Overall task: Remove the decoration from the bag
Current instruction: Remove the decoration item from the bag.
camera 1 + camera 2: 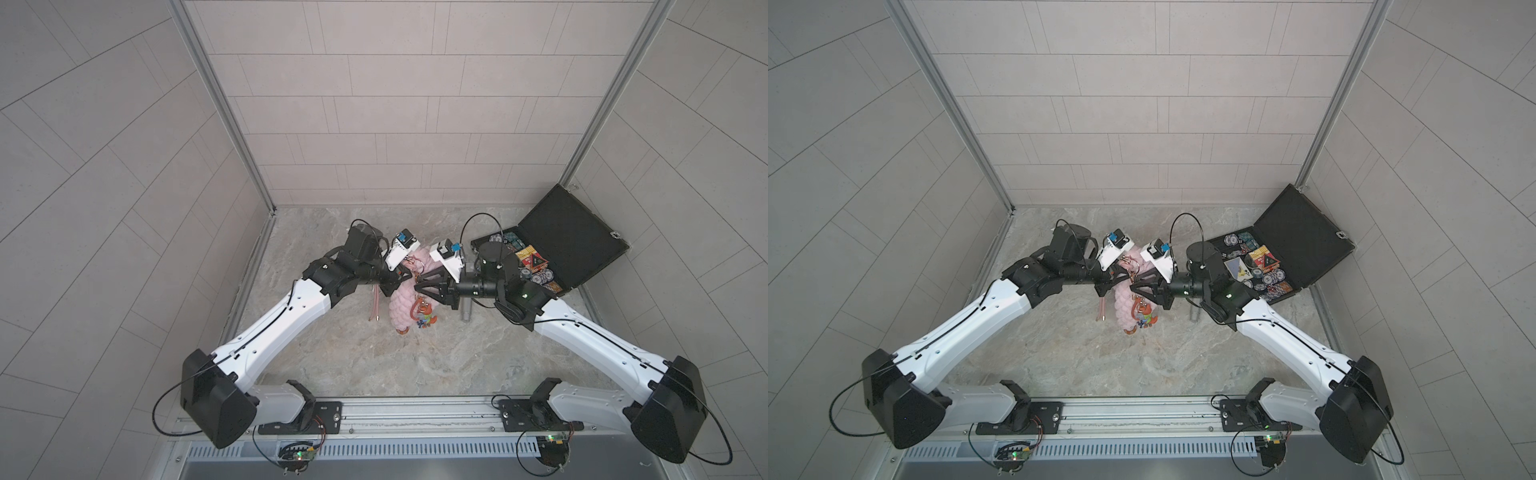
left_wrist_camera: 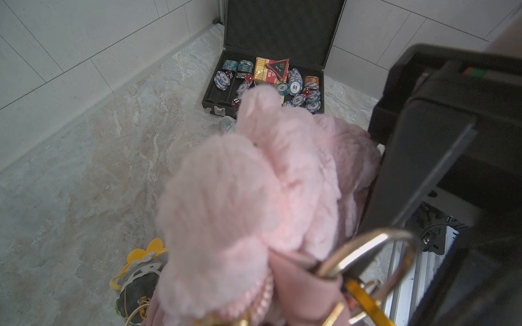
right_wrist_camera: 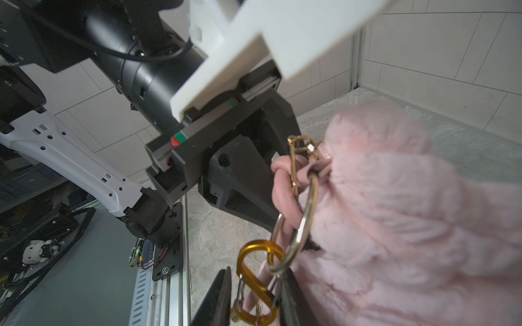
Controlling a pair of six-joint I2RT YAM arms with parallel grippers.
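The bag (image 1: 405, 303) is held upright on the surface (image 1: 374, 365), between the two pincers, which meet at its top.

1. Left pincer (image 3: 278, 180): the jaws are pressed together on the pink cord strap (image 3: 282, 197) where it is knotted at the bag's top. A large gold ring (image 3: 306, 214) hangs from the strap just beyond the jaws.
2. Right pincer (image 3: 254, 296): the jaws are spread. A gold carabiner (image 3: 255, 282) lies between them and is linked to the large ring. A narrow gap is seen between the carabiner and one finger (image 3: 220, 299); contact on the opposite side cannot be told.
3. Decoration (image 1: 423, 313): in both top views a small orange figure is seen against the bag's side, just beneath the right pincer on the robot's side. Its attachment is hidden by the pincer.
4. An open black case (image 1: 569, 245) of poker chips (image 1: 540, 276) is located behind the right pincer's wrist, well apart from the bag.
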